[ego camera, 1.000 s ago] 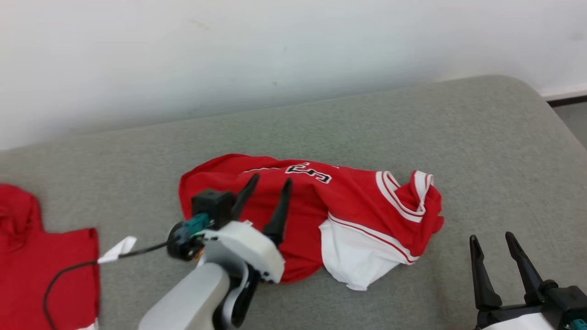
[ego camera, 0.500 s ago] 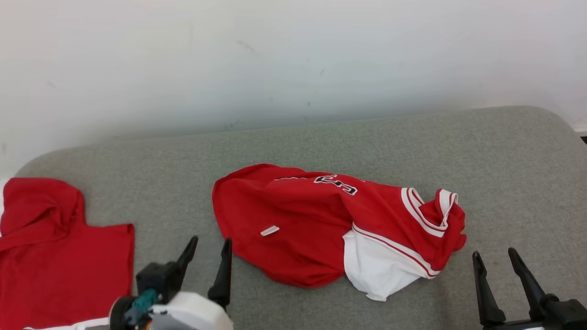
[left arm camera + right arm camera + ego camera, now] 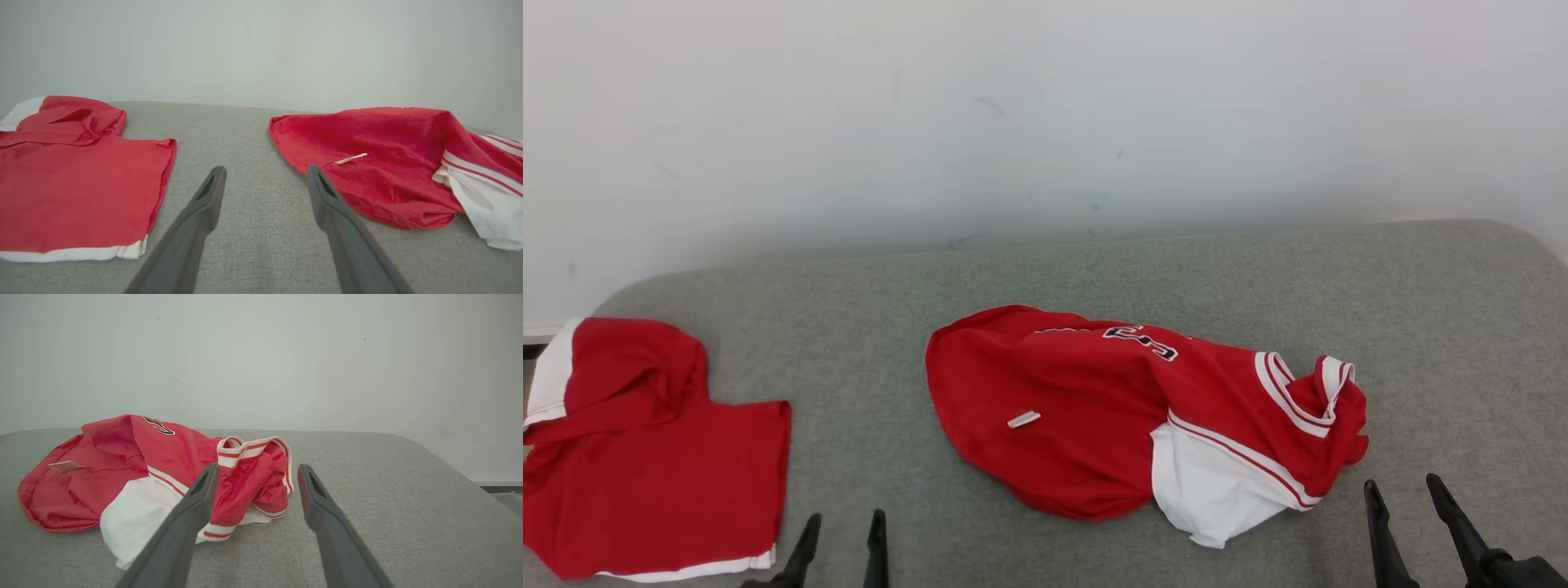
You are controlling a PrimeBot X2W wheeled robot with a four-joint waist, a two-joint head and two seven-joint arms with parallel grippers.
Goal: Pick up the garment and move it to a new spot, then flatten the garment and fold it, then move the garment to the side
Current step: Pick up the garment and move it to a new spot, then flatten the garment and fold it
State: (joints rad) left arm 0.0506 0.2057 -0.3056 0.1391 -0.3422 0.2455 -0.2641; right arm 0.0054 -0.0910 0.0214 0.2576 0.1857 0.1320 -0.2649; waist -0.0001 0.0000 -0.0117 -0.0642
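Observation:
The garment [image 3: 1078, 425] is a red jersey lying crumpled in the middle of the grey cushion, with a white sleeve and striped trim at its right end, black lettering on its far side and a small white tag on top. It also appears in the left wrist view, garment [image 3: 388, 151], and in the right wrist view, garment [image 3: 171, 457]. My left gripper [image 3: 845, 516] is open at the bottom edge, short of the garment's left end and apart from it; its fingers frame bare cushion, left gripper [image 3: 265, 168]. My right gripper [image 3: 1401, 482] is open just right of the garment, empty, right gripper [image 3: 258, 465].
A second red garment [image 3: 662, 457] with a white hem lies flat at the cushion's left end, also second garment [image 3: 73, 188]. The grey cushion [image 3: 1094, 278] backs onto a white wall, and its rounded right end falls away to the floor.
My left arm has drawn back from above the garment to the near edge, uncovering the white tag. The head camera has shifted, so the whole picture moved. The garment and right gripper stayed put.

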